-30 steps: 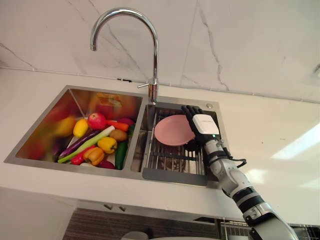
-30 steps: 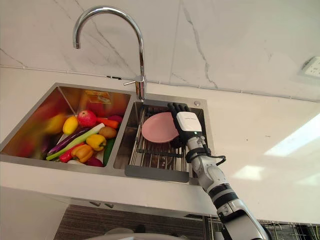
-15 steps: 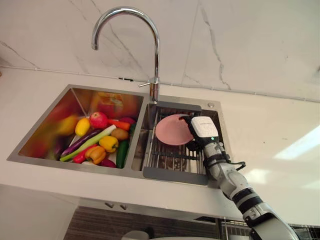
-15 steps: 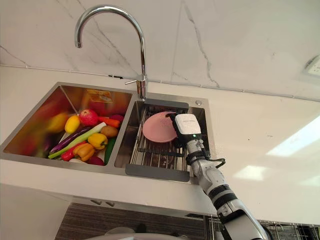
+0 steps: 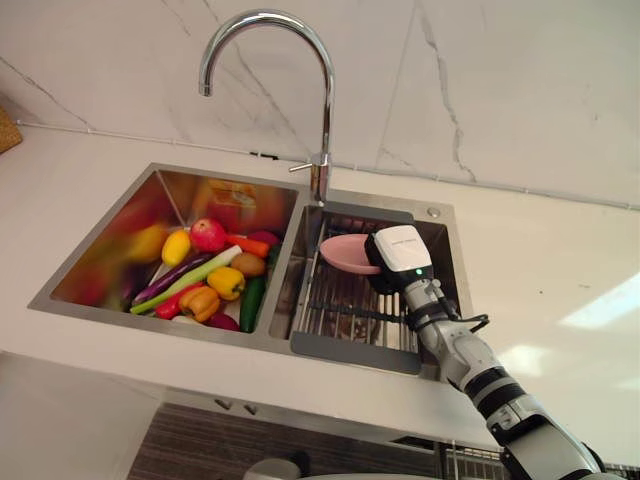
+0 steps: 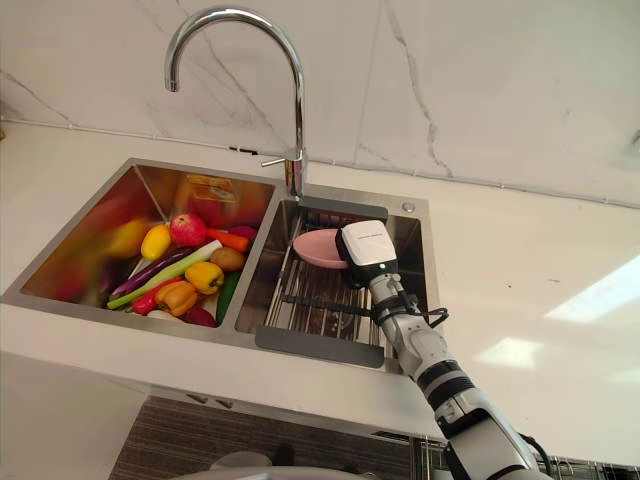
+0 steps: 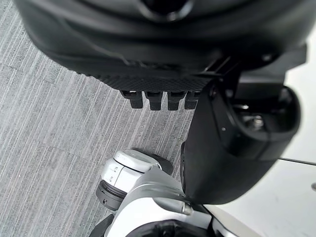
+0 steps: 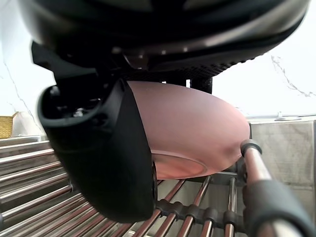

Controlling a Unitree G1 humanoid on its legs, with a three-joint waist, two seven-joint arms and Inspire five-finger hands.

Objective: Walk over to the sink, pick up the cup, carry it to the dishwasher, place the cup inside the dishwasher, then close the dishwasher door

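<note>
At the centre of the frame, the right hand (image 5: 398, 258) grips the pink bowl (image 5: 343, 252) between thumb and fingers, over the wire rack (image 5: 345, 305) in the sink's (image 5: 372, 200) right basin.

glossy steel sink (image 5: 150, 215), shiny chrome faucet (image 5: 322, 90), smooth veined marble wall (image 5: 520, 80).

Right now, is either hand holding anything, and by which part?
Right hand pinches the shallow pink dish by its rim, thumb on one face, fingers on the other. Left hand holds nothing.
</note>
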